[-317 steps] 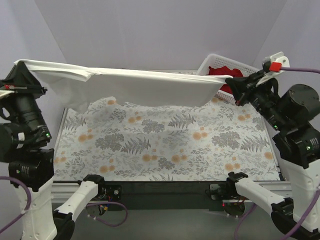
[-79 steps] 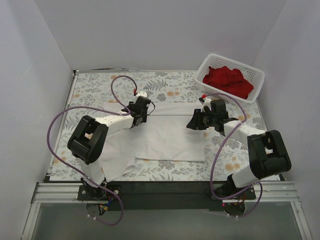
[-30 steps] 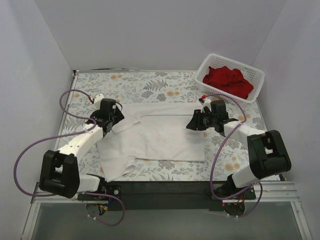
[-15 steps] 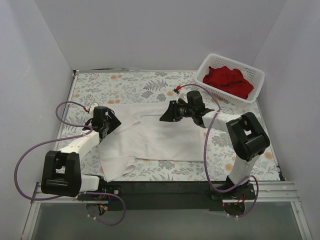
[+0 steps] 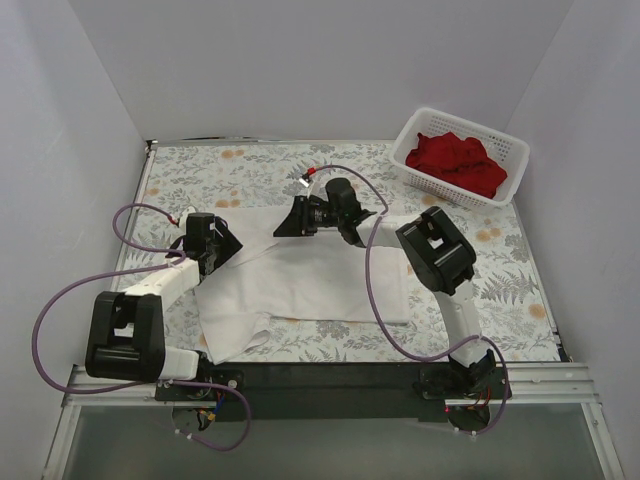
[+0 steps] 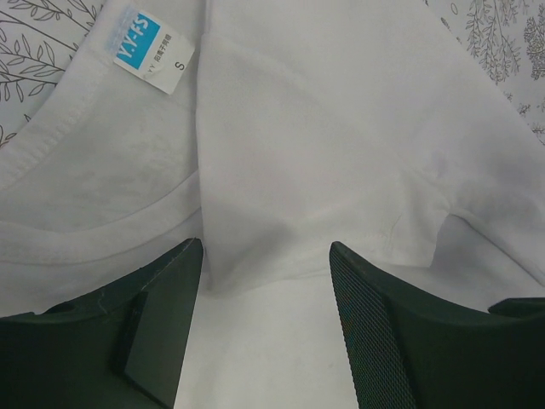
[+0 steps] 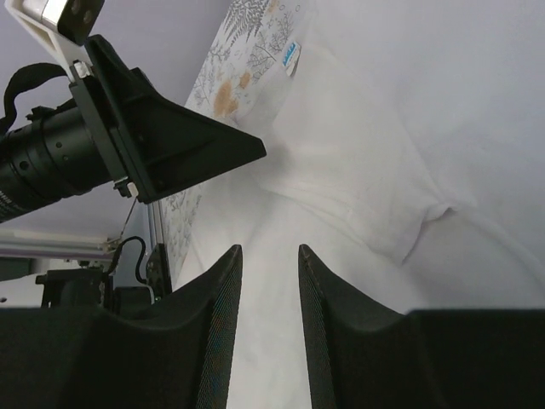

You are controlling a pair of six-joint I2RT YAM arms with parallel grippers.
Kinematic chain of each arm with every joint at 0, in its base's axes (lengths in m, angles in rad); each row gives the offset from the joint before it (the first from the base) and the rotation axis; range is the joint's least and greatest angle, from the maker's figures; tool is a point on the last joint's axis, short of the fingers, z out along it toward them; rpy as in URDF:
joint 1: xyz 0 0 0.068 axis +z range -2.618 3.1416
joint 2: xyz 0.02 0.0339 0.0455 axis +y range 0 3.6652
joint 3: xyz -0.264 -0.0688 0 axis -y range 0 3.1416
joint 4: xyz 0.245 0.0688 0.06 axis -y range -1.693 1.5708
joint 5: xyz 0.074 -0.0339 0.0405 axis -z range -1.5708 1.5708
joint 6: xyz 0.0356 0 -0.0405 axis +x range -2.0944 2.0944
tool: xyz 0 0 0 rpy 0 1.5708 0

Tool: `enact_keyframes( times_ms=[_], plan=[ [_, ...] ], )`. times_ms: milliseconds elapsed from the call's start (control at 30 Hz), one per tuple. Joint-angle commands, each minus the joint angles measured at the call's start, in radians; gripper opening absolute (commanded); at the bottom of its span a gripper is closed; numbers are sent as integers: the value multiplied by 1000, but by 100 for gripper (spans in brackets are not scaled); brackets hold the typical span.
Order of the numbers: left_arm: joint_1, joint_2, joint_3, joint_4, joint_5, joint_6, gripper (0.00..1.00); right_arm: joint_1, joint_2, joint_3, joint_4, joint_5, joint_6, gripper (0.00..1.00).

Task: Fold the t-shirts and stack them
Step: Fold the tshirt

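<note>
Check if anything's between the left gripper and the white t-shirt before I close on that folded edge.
Nothing visible does. The left gripper is open right over the white t-shirt, with a folded edge lying between its fingers. The right gripper is over the shirt too, but off to one side.

White t-shirt (image 6: 341, 128): matt soft cloth (stitched collar (image 6: 51, 119), smooth printed tag (image 6: 153, 49)); basket (image 5: 412, 135): smooth plastic lattice.

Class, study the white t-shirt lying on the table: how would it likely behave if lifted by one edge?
Probably floppy: the white t-shirt lies creased, its sleeve folded over flat. Likely light, given the thin, soft wrinkles. Pushed, it would probably bunch, not slide.
</note>
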Motion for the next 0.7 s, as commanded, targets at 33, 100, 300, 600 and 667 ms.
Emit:
enact_keyframes(
  times_ms=[33, 100, 300, 600, 667],
  plan=[
    [5, 1, -7, 8, 16, -13, 61, 23, 76, 99, 87, -10, 76, 39],
    [5, 6, -4, 8, 20, -15, 61, 26, 108, 119, 90, 5, 82, 39],
    [5, 10, -8, 8, 22, -10, 62, 25, 171, 113, 88, 51, 117, 39],
    [5, 21, -11, 10, 26, -4, 66, 22, 200, 63, 87, 94, 134, 38],
    [5, 29, -8, 11, 26, -3, 66, 20, 200, 56, 87, 97, 139, 38]
  ],
)
